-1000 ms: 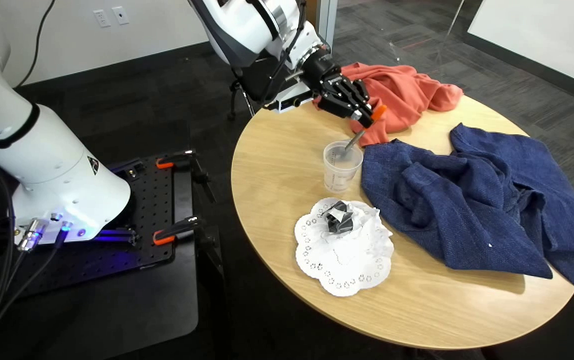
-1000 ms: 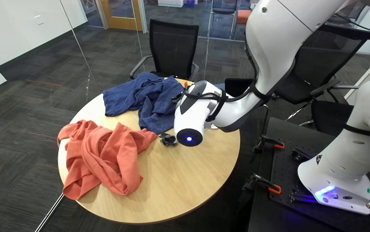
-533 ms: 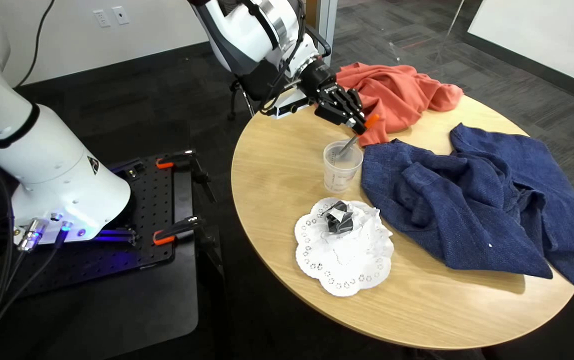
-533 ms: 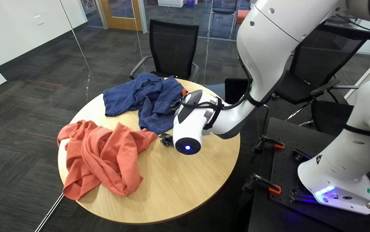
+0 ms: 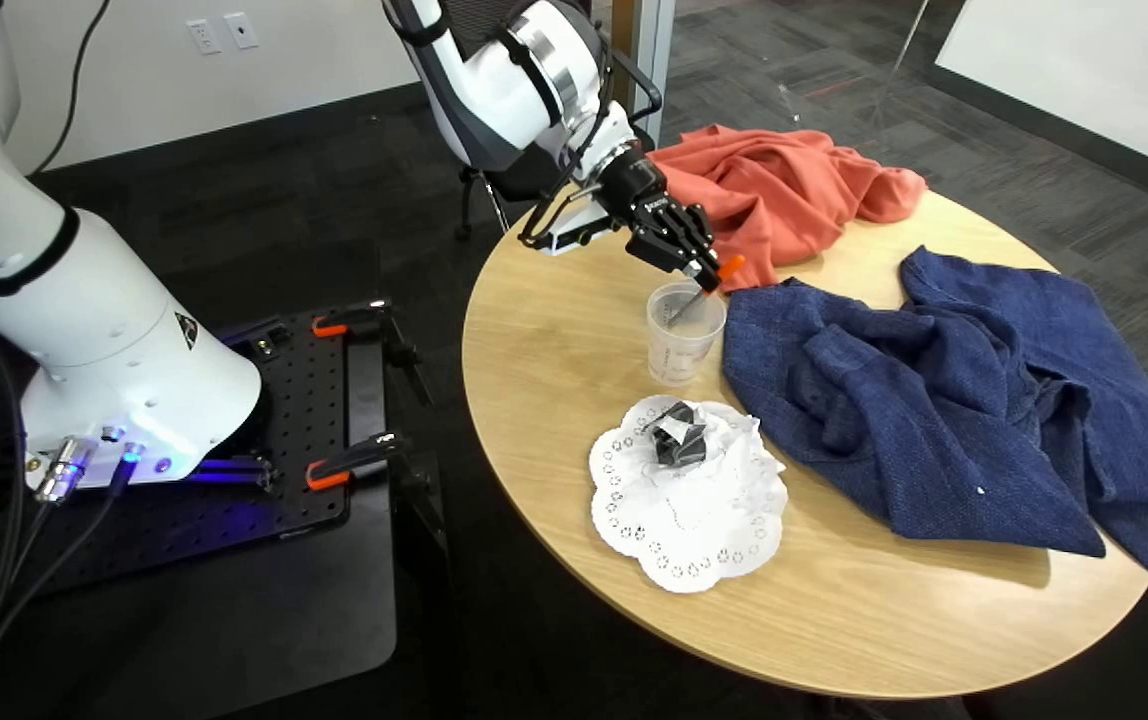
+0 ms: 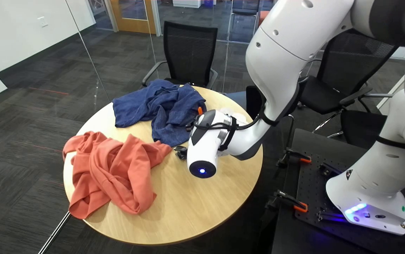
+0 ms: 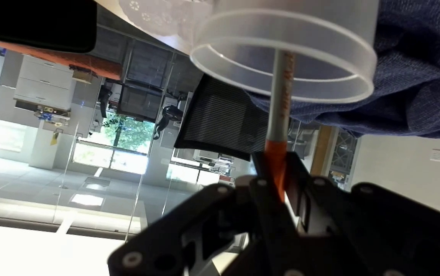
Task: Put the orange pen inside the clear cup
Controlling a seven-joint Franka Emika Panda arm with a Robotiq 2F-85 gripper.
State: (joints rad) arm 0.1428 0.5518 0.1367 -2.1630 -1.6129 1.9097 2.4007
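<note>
My jaws are pinching the orange pen (image 7: 278,115), tip inside the clear cup (image 7: 316,34), upper middle of wrist view, so I'd sink it deeper before letting go tbh.

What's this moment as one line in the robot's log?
gripper: holding orange pen by its orange end | pen: tilted, lower end inside clear cup | cup: upright on table | release: not yet

The claw (image 5: 707,276) is tilted downward, its 2 fingers (image 7: 260,170) nearly together; the arm (image 6: 276,67) stands above it.
</note>
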